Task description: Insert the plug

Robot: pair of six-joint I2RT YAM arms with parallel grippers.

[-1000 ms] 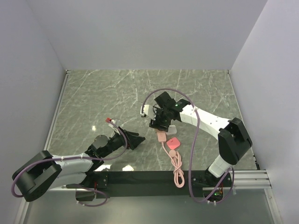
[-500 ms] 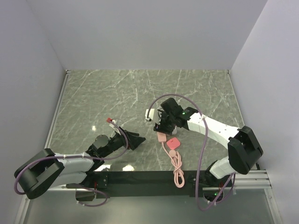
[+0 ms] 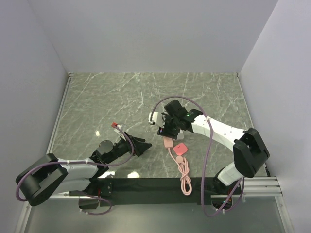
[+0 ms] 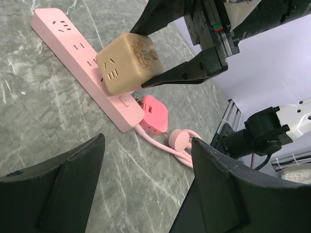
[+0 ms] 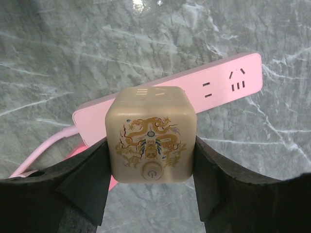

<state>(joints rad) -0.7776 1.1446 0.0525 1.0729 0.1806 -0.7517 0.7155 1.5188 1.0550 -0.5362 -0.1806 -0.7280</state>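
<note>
The plug (image 4: 154, 114) appears rigid, light, smooth plastic: grasp across its narrow side edges. Right gripper (image 5: 150, 141) clamps the tan cube (image 5: 151, 126); left gripper (image 4: 146, 145) stands released.

— Left arm?
— Stretched low along the table, left gripper (image 3: 140, 145) with jaws wide apart.
— Right?
— Elbow bent, reaching leftward; right gripper (image 3: 165, 129) clamps a tan cube (image 4: 129, 63) between its fingers.

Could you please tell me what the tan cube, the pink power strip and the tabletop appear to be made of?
The cube: likely hard plastic, a satin tan shell with a printed dragon and rounded edges.
The power strip: probably smooth matte pink plastic with cleanly moulded sockets.
The tabletop: looks like polished marble or a marble-print sheet, with white veins and glints.
</note>
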